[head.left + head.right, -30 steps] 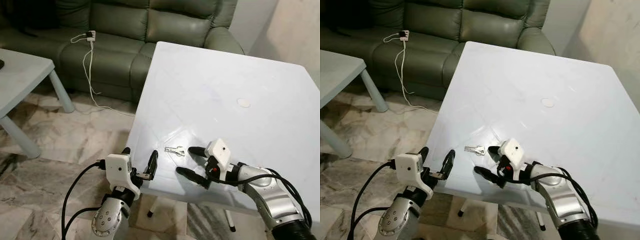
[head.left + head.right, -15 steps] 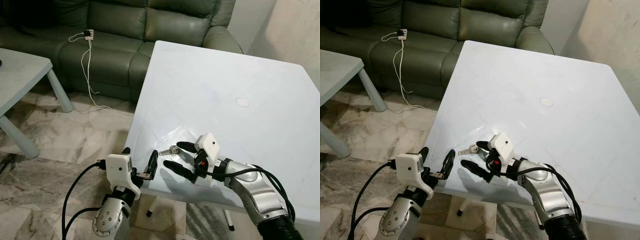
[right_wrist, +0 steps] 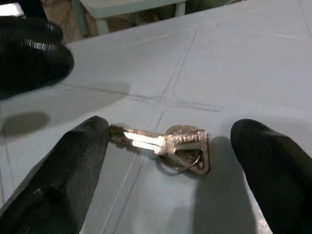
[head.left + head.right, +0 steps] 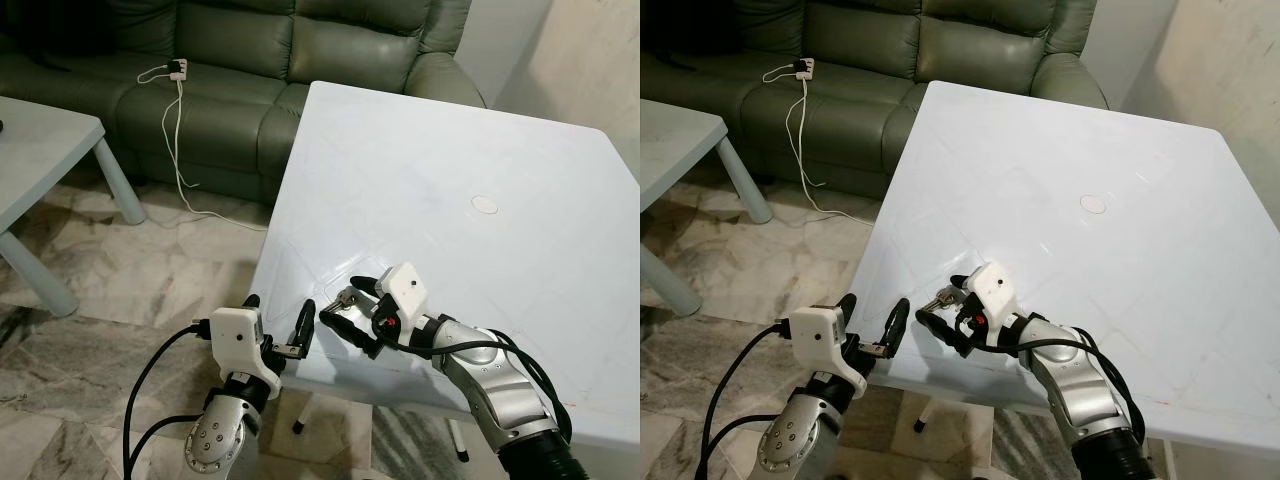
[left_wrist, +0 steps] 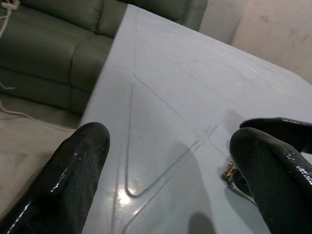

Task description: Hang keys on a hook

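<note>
- The right gripper point(image 4: 347, 305) reaches leftward from the bent silver right arm, low over the near left part of the desk point(image 4: 450, 180), jaws spread apart.
- The left gripper point(image 4: 277, 322) points forward at the desk's near left edge, jaws apart, holding nothing.

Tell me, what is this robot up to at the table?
The robot is going for a set of keys lying flat near the front edge of the pale blue table. Its right hand is open, one finger on either side of the keys, not yet closed on them. The left hand hovers open just off the table's edge. No hook can be seen.
</note>
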### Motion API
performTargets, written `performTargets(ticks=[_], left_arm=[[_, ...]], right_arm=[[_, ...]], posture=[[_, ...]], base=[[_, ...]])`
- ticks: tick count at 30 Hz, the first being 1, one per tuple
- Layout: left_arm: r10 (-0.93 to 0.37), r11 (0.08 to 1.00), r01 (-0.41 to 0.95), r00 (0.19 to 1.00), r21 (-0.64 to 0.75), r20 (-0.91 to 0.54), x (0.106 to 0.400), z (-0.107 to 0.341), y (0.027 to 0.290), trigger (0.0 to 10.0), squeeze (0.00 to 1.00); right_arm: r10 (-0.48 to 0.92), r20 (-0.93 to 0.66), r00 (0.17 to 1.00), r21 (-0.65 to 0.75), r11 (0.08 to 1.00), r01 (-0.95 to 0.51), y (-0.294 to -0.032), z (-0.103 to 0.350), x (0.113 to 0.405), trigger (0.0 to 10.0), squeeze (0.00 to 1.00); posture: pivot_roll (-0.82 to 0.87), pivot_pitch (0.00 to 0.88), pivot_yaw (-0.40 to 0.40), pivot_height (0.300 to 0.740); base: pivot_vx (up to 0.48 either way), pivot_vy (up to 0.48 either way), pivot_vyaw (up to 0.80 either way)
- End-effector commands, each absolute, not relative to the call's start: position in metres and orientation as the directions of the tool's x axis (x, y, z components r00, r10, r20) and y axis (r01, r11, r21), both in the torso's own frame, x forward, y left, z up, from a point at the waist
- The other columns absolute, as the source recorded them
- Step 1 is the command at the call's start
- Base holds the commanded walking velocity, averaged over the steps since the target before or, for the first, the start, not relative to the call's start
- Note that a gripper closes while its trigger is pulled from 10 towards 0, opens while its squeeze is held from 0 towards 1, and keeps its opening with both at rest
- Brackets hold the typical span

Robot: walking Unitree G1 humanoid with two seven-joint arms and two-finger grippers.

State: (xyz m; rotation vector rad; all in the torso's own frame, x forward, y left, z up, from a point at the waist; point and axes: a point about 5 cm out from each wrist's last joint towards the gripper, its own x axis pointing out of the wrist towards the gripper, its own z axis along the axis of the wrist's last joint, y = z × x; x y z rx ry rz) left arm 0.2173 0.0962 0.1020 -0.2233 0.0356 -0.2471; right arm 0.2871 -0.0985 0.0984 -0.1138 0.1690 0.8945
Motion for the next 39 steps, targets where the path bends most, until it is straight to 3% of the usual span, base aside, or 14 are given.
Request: performTargets(ticks=[1, 4, 5, 6, 7, 8, 31, 32, 33, 34, 35, 36, 37, 39], left_arm=[[-0.251, 0.932, 0.244, 0.968, -0.269, 0.009, 0.217, 0.107, 0.087, 10.0, 0.00], [-0.251, 0.932, 0.244, 0.968, -0.269, 0.009, 0.217, 0.107, 0.087, 10.0, 0.00], [-0.250, 0.932, 0.243, 0.968, -0.270, 0.008, 0.217, 0.107, 0.087, 10.0, 0.00], [-0.250, 0.932, 0.243, 0.968, -0.270, 0.008, 0.217, 0.107, 0.087, 10.0, 0.00], [-0.249, 0.932, 0.242, 0.968, -0.270, 0.008, 0.217, 0.107, 0.087, 10.0, 0.00], [-0.249, 0.932, 0.241, 0.969, -0.270, 0.007, 0.217, 0.107, 0.087, 10.0, 0.00], [-0.241, 0.931, 0.233, 0.971, -0.281, 0.006, 0.218, 0.108, 0.087, 10.0, 0.00], [-0.241, 0.931, 0.233, 0.971, -0.282, 0.006, 0.217, 0.108, 0.087, 10.0, 0.00], [-0.241, 0.931, 0.233, 0.971, -0.282, 0.007, 0.217, 0.108, 0.087, 10.0, 0.00], [-0.241, 0.931, 0.233, 0.971, -0.283, 0.007, 0.217, 0.108, 0.086, 10.0, 0.00], [-0.240, 0.930, 0.232, 0.971, -0.283, 0.008, 0.218, 0.108, 0.086, 10.0, 0.00], [-0.240, 0.930, 0.233, 0.971, -0.284, 0.008, 0.218, 0.108, 0.086, 10.0, 0.00], [-0.240, 0.930, 0.232, 0.971, -0.284, 0.009, 0.218, 0.108, 0.086, 10.0, 0.00], [-0.239, 0.930, 0.232, 0.971, -0.285, 0.009, 0.218, 0.108, 0.086, 10.0, 0.00]], right_arm=[[0.766, -0.207, 0.608, -0.042, 0.614, -0.788, -0.100, 0.098, 0.285, 10.0, 0.00], [0.773, -0.204, 0.601, -0.032, 0.609, -0.793, -0.102, 0.097, 0.283, 9.8, 0.00], [0.770, -0.205, 0.604, -0.035, 0.611, -0.791, -0.103, 0.097, 0.283, 7.4, 0.00], [0.767, -0.206, 0.607, -0.038, 0.614, -0.788, -0.103, 0.097, 0.284, 7.4, 0.00], [0.766, -0.206, 0.609, -0.038, 0.615, -0.787, -0.105, 0.098, 0.284, 0.0, 0.00], [0.767, -0.205, 0.608, -0.036, 0.615, -0.788, -0.106, 0.098, 0.284, 0.0, 0.00], [0.766, -0.219, 0.604, -0.050, 0.609, -0.791, -0.113, 0.102, 0.290, 0.0, 0.00], [0.762, -0.220, 0.609, -0.055, 0.614, -0.788, -0.113, 0.102, 0.290, 4.6, 0.00], [0.759, -0.220, 0.612, -0.058, 0.616, -0.785, -0.113, 0.102, 0.290, 4.6, 0.00], [0.760, -0.214, 0.614, -0.061, 0.617, -0.785, -0.113, 0.102, 0.291, 10.0, 0.00], [0.769, -0.197, 0.609, -0.029, 0.616, -0.787, -0.112, 0.103, 0.292, 10.0, 0.18], [0.769, -0.190, 0.610, -0.019, 0.618, -0.786, -0.112, 0.103, 0.292, 10.0, 0.18], [0.753, -0.194, 0.628, -0.026, 0.636, -0.771, -0.112, 0.103, 0.295, 10.0, 1.00], [0.756, -0.179, 0.629, -0.033, 0.635, -0.772, -0.112, 0.106, 0.296, 10.0, 1.00]], posture=[[0.02, 0.121, -0.148, 0.740], [0.02, 0.125, -0.146, 0.740], [0.02, 0.125, -0.146, 0.740], [0.02, 0.125, -0.146, 0.740], [0.02, 0.127, -0.145, 0.740], [0.02, 0.127, -0.145, 0.740], [0.02, 0.127, -0.148, 0.740], [0.02, 0.127, -0.149, 0.740], [0.02, 0.127, -0.149, 0.740], [0.02, 0.127, -0.149, 0.740], [0.02, 0.125, -0.150, 0.740], [0.02, 0.125, -0.150, 0.740], [0.03, 0.122, -0.151, 0.740], [0.03, 0.121, -0.151, 0.740]], base=[[0.000, 0.000, 0.00], [0.000, 0.000, 0.00], [0.000, 0.000, 0.00], [0.000, 0.000, 0.00], [0.000, 0.000, 0.00], [0.000, 0.000, 0.00], [0.000, 0.000, 0.00], [0.000, 0.000, 0.00], [0.000, 0.000, 0.00], [0.000, 0.000, 0.00], [0.000, 0.000, 0.00], [0.000, 0.000, 0.00], [0.000, 0.000, 0.00], [0.000, 0.000, 0.00]])
